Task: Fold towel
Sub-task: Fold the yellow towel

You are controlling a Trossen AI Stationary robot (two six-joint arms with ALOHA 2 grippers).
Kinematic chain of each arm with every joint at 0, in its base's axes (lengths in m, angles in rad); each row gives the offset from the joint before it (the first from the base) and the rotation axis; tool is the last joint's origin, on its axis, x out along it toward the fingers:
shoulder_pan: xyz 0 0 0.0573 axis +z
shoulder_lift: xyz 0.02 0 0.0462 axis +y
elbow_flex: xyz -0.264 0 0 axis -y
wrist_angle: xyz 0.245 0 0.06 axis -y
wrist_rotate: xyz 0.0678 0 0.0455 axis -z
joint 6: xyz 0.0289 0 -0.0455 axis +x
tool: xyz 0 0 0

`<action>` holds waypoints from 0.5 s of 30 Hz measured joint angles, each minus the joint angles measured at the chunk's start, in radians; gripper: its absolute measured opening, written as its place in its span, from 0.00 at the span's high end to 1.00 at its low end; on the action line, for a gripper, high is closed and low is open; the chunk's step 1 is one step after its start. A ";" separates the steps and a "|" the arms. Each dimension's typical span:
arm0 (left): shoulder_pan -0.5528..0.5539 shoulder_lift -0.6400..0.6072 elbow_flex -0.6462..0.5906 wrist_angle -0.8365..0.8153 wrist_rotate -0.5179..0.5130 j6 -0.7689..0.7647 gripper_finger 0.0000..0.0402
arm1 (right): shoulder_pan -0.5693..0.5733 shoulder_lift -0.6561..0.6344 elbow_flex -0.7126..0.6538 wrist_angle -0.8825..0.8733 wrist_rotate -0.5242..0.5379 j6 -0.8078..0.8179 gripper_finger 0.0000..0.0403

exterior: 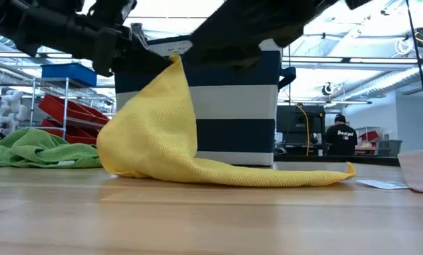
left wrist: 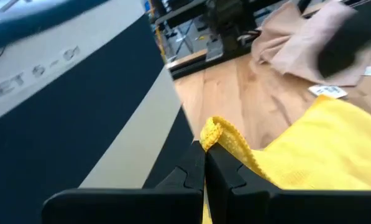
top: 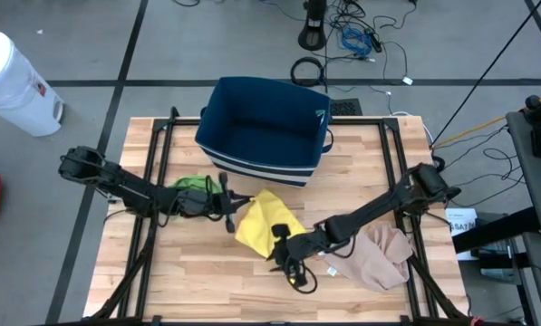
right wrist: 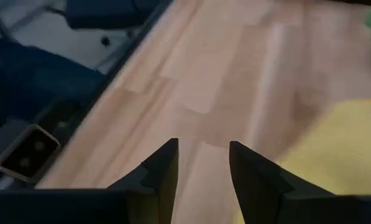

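Both arms dark, slim, jointed, w/ thin black cables along links. Left claw (left wrist: 204, 180): matte black, blocky fingers w/ stepped notches at inner edges. Right claw (right wrist: 204, 165): same matte black, fingers tapering to points.

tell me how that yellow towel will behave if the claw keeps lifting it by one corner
Probably floppy: the yellow towel hangs in a limp drape from the left claw, shut on its corner, while its far end trails flat on the table. Likely light, since a thin pinch holds it up. Its woven surface looks grippy, so slipping seems unlikely.
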 joint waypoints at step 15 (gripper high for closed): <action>0.024 0.000 0.000 -0.114 -0.184 -0.032 1.00 | -0.052 0.197 0.000 0.311 -0.090 -0.007 0.77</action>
